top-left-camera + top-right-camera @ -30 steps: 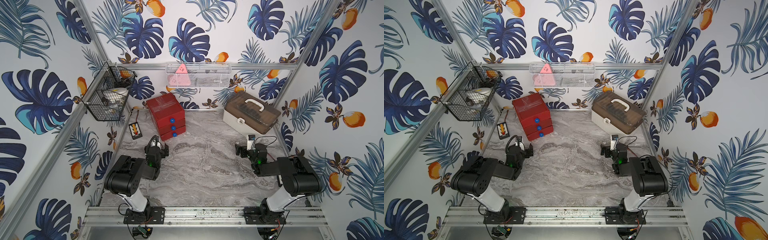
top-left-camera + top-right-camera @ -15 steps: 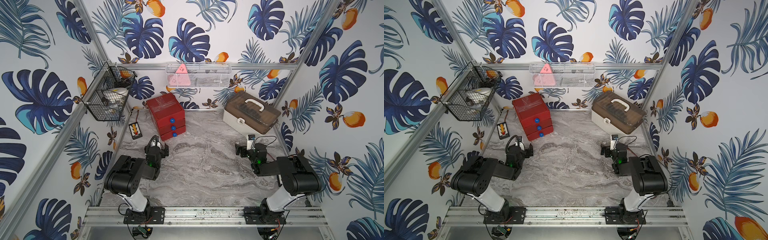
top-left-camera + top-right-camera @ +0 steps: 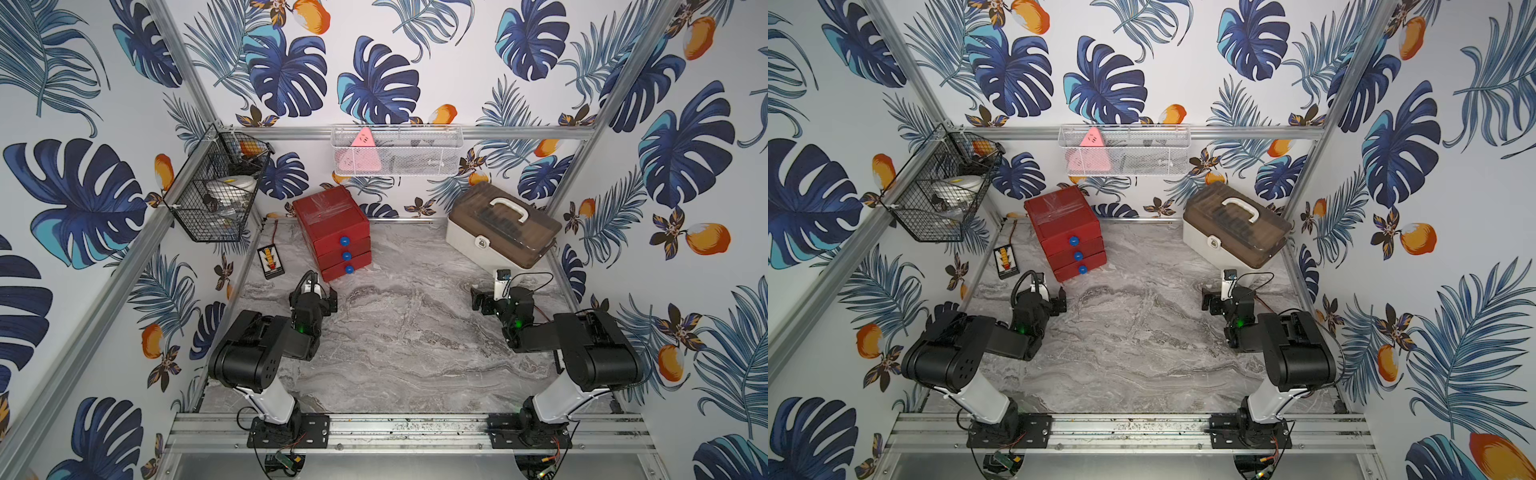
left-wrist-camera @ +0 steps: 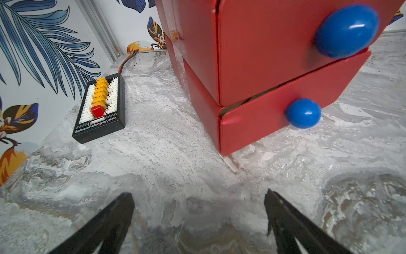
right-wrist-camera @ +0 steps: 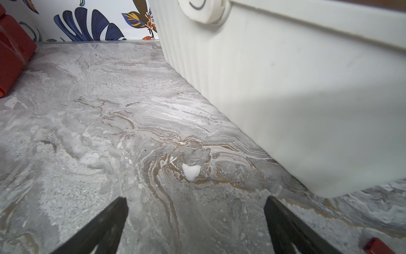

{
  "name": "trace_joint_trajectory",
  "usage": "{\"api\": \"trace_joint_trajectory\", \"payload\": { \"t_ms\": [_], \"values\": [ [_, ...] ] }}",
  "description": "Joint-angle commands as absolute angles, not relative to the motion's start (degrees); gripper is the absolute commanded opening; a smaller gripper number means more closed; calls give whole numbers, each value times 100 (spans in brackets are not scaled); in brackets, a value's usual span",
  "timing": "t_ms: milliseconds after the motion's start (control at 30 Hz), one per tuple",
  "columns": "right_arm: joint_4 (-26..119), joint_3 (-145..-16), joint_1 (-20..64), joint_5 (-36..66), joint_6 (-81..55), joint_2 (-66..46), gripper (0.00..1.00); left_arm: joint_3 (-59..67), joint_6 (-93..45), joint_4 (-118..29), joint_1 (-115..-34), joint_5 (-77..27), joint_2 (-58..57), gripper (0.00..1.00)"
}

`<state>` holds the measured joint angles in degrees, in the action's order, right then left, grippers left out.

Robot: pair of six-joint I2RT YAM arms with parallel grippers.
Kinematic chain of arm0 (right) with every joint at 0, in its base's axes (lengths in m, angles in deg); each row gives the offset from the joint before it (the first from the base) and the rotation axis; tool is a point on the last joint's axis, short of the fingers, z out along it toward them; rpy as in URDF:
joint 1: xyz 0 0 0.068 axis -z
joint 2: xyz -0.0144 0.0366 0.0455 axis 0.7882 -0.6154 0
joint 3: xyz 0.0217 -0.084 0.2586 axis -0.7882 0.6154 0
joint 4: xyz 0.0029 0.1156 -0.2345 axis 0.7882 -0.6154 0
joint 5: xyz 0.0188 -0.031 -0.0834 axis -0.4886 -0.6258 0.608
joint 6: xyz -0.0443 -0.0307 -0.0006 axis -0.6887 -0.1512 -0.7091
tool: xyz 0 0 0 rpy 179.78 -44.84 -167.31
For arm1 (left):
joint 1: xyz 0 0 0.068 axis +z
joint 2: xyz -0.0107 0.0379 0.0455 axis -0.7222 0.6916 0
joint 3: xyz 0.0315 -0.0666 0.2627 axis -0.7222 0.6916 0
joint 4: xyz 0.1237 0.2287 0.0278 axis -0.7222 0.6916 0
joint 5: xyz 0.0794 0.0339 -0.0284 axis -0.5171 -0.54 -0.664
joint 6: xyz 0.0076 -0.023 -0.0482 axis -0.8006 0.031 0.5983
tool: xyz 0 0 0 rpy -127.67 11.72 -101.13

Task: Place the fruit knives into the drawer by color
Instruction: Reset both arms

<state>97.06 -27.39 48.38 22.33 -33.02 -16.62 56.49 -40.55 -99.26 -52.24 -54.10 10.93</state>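
Observation:
The red drawer [image 3: 332, 226] chest stands at the back left of the marble table in both top views, its three fronts each bearing a blue knob [image 3: 346, 256]. In the left wrist view the lowest drawer front [image 4: 263, 123] sits slightly forward, with a thin dark gap above it. My left gripper [image 3: 316, 298] hovers low above the table just in front of the chest, open and empty [image 4: 198, 198]. My right gripper [image 3: 484, 301] lies near the beige case, also open and empty [image 5: 195, 200]. The fruit knives are out of view.
A beige case [image 3: 498, 232] with a brown lid and white handle stands at the back right. A black charging board [image 3: 270, 262] lies left of the chest. A black wire basket [image 3: 216, 199] hangs on the left wall and a white mesh basket [image 3: 395, 151] on the back wall.

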Motion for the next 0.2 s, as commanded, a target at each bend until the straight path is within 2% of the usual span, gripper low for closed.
{"api": "trace_joint_trajectory", "payload": {
  "t_ms": [0, 167],
  "values": [
    [9855, -2736, 4833, 2219, -3337, -1636, 100, 5614, -4093, -10156, -5230, -5340, 1090, 99],
    [9848, -2740, 4833, 2216, -3329, -1648, 100, 5680, -4115, -10235, -5267, -5388, 1055, 99]
  ]
}}
